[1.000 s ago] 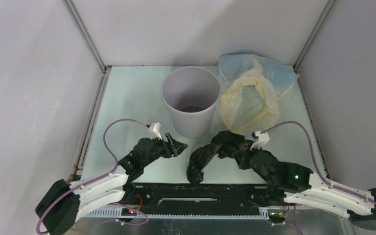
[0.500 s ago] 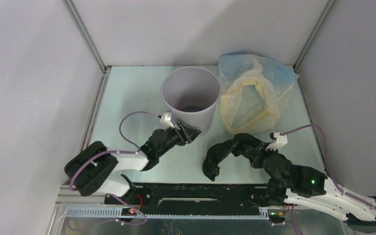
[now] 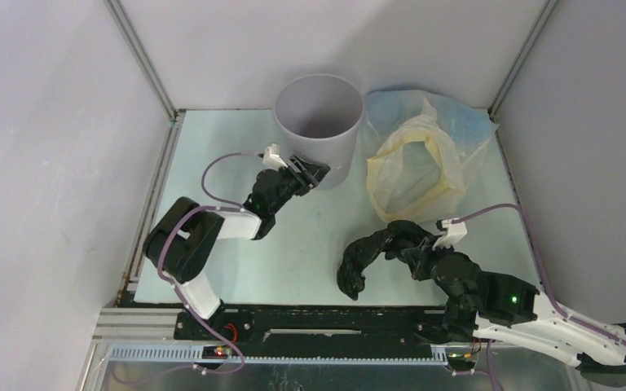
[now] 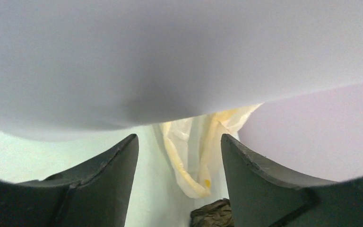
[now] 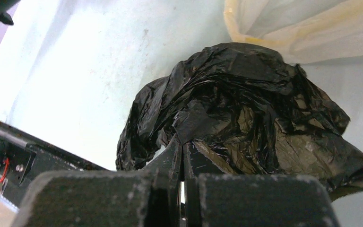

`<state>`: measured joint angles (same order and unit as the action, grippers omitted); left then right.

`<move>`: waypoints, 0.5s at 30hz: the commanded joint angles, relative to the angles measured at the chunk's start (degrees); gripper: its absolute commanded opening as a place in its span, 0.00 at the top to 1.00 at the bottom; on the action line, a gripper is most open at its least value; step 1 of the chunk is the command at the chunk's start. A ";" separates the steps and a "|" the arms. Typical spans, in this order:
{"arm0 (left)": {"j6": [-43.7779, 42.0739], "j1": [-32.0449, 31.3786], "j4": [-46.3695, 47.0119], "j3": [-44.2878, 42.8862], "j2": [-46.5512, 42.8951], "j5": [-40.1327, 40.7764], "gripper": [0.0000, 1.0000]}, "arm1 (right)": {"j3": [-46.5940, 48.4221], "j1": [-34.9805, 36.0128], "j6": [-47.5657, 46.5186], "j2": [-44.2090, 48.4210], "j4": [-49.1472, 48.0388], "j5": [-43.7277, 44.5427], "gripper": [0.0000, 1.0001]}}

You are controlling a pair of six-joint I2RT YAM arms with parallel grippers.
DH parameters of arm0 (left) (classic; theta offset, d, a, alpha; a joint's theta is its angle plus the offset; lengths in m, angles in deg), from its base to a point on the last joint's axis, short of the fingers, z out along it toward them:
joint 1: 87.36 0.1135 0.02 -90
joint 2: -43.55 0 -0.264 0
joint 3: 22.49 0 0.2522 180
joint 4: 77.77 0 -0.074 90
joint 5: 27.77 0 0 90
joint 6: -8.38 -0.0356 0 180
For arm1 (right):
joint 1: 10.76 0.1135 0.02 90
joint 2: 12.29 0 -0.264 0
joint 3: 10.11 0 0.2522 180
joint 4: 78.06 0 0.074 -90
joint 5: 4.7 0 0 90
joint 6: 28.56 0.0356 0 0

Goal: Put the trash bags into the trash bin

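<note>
The right gripper [image 5: 183, 152] pinches the black bag [image 5: 246, 109] for lifting, while the spread left gripper [image 3: 313, 173] apparently braces the bin [image 3: 336, 153].

The black trash bag [image 3: 372, 251] is thin, glossy and heavily crinkled, bunched into a dark, rope-like clump. One end is pinched in the closed right end effector [image 5: 183, 153]. The rest trails to its left and droops toward the worktop [image 3: 212, 155]. The trash bin [image 3: 326, 155], a plain pale grey-lavender tapered bucket, stands mouth-up directly ahead of the left end effector [image 3: 316, 173], with its smooth wall just beyond the spread fingers.
</note>
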<state>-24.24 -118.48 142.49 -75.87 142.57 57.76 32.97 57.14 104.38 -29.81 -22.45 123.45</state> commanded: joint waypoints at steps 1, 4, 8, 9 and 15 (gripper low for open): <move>-5.77 -0.07 -9.73 2.31 -7.94 1.31 0.30 | 2.23 -0.26 -2.83 -2.93 -4.99 -5.48 1.00; -8.43 -1.50 -13.25 8.37 -17.03 -0.50 0.29 | 2.23 -0.30 -2.84 -5.01 -6.49 -6.89 1.00; -14.15 -8.82 -27.32 13.36 -30.56 3.58 0.24 | 2.23 -0.31 -2.31 -7.41 -8.75 -8.06 1.00; -15.63 -12.42 -33.92 13.24 -34.14 9.26 0.23 | 2.25 -0.31 -1.97 -7.89 -8.99 -8.24 1.00; -12.64 -30.98 -48.23 16.89 -46.02 22.32 0.08 | 2.23 -0.31 0.24 -10.32 -8.83 -9.62 1.00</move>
<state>-36.70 -142.63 106.69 -61.93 101.04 70.33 33.17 56.97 103.16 -38.93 -29.27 115.19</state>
